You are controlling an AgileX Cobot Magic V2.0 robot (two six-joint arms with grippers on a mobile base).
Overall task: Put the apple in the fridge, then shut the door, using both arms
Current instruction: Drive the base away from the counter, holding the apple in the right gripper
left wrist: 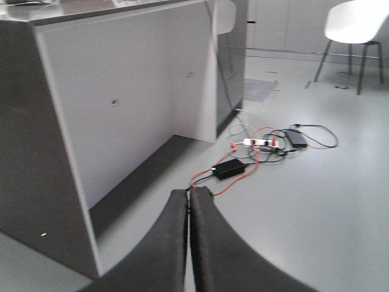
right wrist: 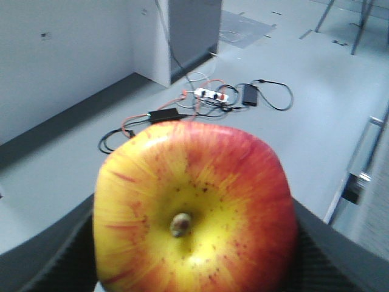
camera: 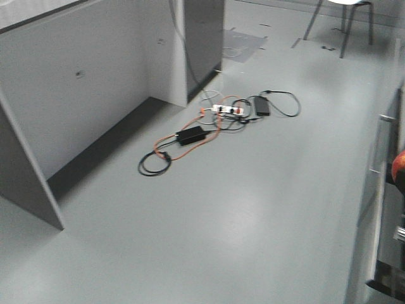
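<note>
Right wrist view alone shows the right gripper clamping the apple. Left gripper is pinched closed above open floor.

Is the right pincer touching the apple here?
Touching. The right wrist view shows the apple wedged between the right pincer's dark fingers, both pressed against its sides with no gap.

Pale glare is being thrown on the floor in front of the cable tangle; shadow is being cast left of it; everything is being softly blurred.
</note>
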